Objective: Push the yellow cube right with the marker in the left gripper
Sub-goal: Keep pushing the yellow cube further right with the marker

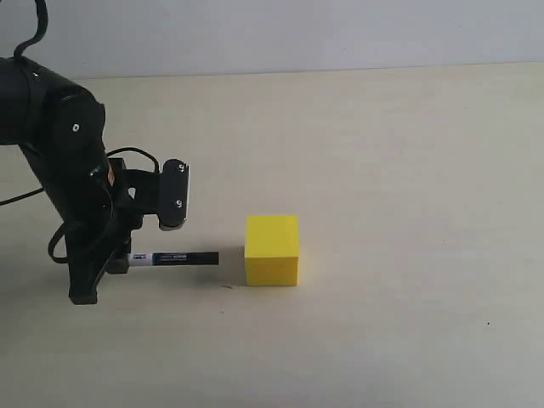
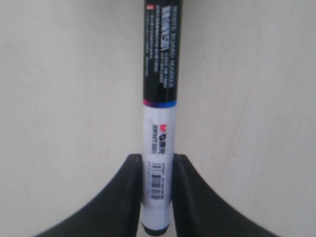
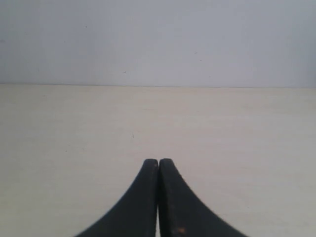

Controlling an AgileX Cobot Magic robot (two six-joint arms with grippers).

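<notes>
Left gripper (image 1: 119,260): black, on a thick black arm with black cables, low over the counter (image 1: 408,170) at the left of the exterior view
Left fingers (image 2: 129,197): clamped on the white end of the marker (image 1: 174,258), one finger on each side of the barrel
Marker attitude: lying level and close over the counter, black half pointing right toward the yellow cube (image 1: 272,251); whether it touches the counter cannot be told
Marker body: white half at the fingers, black half beyond, a thin red-and-blue band where the two meet
Marker writing, black half: several lines of small white print running along the barrel, too blurred to read with certainty
Marker writing, white half: a small red logo with dark lettering beside it, not legible; a barcode with tiny digits sits between the fingers
Yellow cube position: on the counter near the middle of the exterior view, just right of the marker's black tip
Marker to cube: apart, with a narrow strip of bare counter between tip and the cube's left face
Yellow cube markings: plain yellow faces, sharp edges
Right gripper (image 3: 158,163): seen in the right wrist view only
Right fingers (image 3: 143,197): together, tips touching, holding nothing
Counter: pale cream, meeting a light grey wall (image 1: 297,34) at the far edge
</notes>
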